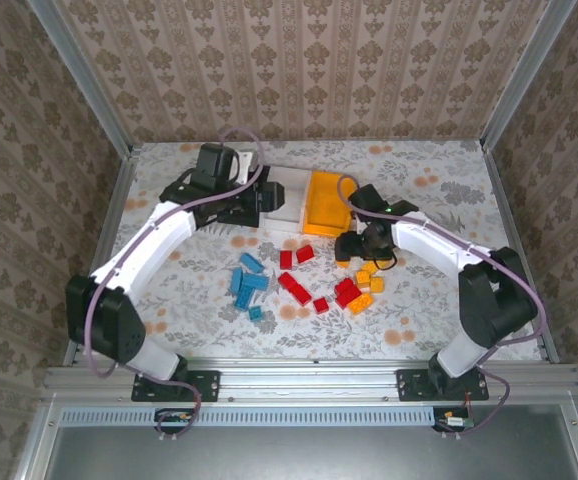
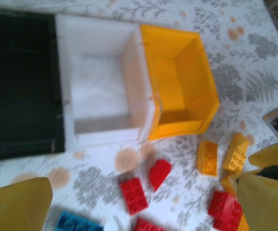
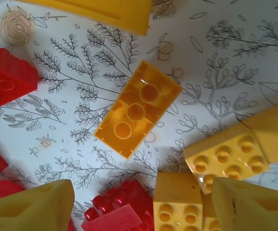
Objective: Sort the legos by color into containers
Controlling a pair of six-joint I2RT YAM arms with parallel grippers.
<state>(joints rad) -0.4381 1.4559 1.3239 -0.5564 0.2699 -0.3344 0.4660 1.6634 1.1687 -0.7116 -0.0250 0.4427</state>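
Floral tablecloth (image 3: 216,62) bears a light, stiff, slick orange brick (image 3: 136,108) (underside up); right gripper (image 3: 139,192), jaws parted and empty, should pinch its long sides.

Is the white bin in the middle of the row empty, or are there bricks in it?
Empty. In the left wrist view the white rectangular plastic bin shows a bare floor and bare walls, with nothing lying inside, though the picture is slightly blurred.

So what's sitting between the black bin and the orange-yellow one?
The white bin sits there, touching the black bin and the orange-yellow bin on either side; the left wrist view shows it plainly.
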